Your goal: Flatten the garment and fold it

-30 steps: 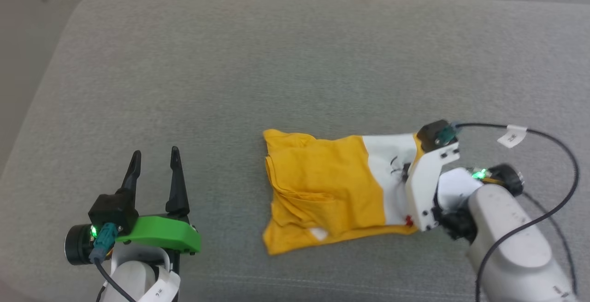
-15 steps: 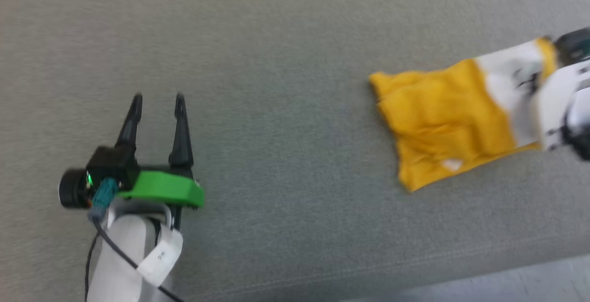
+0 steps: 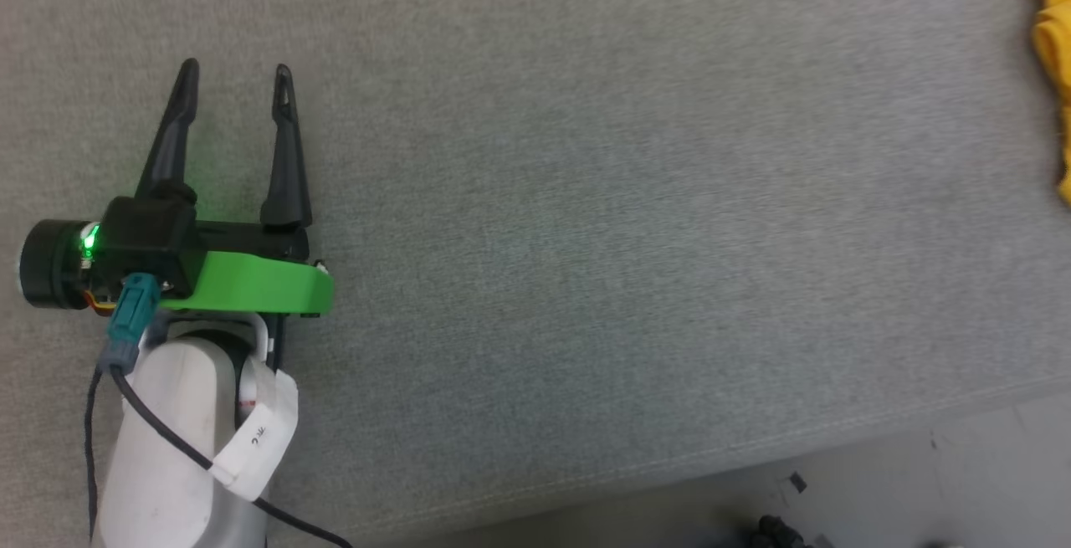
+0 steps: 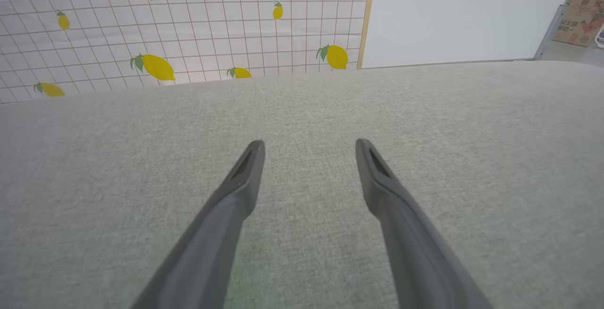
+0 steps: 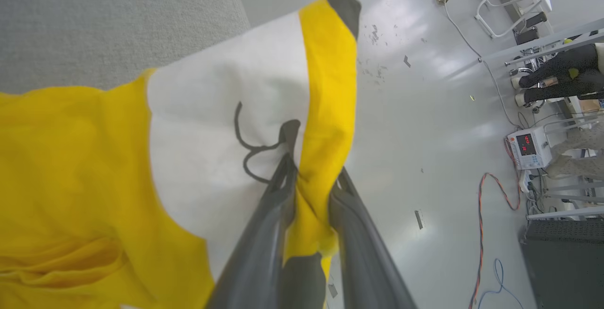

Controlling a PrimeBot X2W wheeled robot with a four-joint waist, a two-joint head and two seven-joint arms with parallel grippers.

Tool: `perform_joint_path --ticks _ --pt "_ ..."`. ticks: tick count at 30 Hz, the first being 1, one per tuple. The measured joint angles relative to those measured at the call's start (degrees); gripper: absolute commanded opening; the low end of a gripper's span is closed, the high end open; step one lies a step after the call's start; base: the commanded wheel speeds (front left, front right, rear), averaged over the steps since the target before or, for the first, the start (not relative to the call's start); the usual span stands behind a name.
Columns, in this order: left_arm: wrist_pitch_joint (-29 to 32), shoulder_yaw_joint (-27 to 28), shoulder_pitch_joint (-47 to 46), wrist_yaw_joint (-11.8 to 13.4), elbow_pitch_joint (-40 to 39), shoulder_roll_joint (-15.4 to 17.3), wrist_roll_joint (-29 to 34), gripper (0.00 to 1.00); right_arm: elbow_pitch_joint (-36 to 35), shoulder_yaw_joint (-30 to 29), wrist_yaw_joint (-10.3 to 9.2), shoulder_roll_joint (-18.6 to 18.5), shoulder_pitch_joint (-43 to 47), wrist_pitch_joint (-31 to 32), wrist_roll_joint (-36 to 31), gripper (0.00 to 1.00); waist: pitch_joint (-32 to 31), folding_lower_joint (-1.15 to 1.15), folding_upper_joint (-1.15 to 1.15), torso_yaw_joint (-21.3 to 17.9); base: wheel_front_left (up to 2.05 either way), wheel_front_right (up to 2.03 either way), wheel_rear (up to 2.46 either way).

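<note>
At the lower left of the head view, the left gripper (image 3: pixel 236 69) is seen over the grey upholstered surface (image 3: pixel 586 197). Its two dark fingers are spread wide and nothing is held between them. The same wide gap is shown in the left wrist view, where the left gripper (image 4: pixel 310 143) is poised over bare grey fabric, and a lemon-patterned sheet (image 4: pixel 188 26) is seen beyond the far edge. Only a narrow yellow strip of the garment (image 3: pixel 1056 46) is caught at the upper right edge of the head view, well apart from the left gripper. In the right wrist view the garment (image 5: pixel 75 167) is spread across the left half, its yellow body followed by a white patch (image 5: pixel 212 111) marked with a looping black stroke mark (image 5: pixel 245 153) and then a yellow band. That band is bunched between the fingers of the right gripper (image 5: pixel 315 158), which are only narrowly parted and pressed against the cloth on both sides. The gripped end is seen against the pale floor (image 5: pixel 424 134), beyond the edge of the grey surface.
</note>
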Motion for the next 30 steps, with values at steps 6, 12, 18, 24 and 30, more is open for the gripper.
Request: perform_joint_path --ticks 6,12,18,24,30 --pt "0.26 0.47 0.32 0.73 -1.58 0.36 0.43 1.00 1.47 -5.97 0.00 2.79 -3.11 -4.92 -4.37 1.00 4.37 0.00 0.00 2.16 0.00 0.00 0.00" --pt "-1.75 0.88 1.44 1.24 0.42 -0.20 -1.09 1.00 -2.27 -3.47 0.00 3.94 -4.10 -12.30 -1.44 1.00 3.11 0.00 0.00 3.63 0.00 0.00 0.00" --pt "-3.61 1.85 4.92 1.74 3.37 -1.36 -3.28 1.00 -12.12 4.82 0.00 8.62 -3.91 -18.64 7.16 1.00 -2.27 0.00 0.00 4.76 0.00 0.00 0.00" --pt "-4.60 3.49 7.26 2.42 5.60 -2.10 -5.63 1.00 -20.31 10.39 -0.02 17.71 -0.27 -27.15 11.92 1.00 -9.62 -0.01 0.00 5.54 0.00 0.00 0.00" --pt "-5.32 5.12 9.70 2.94 6.94 -2.24 -6.58 1.00 -24.10 12.55 0.00 27.86 9.10 -36.82 12.85 1.00 -16.73 -0.02 0.00 6.75 0.00 0.00 0.00"
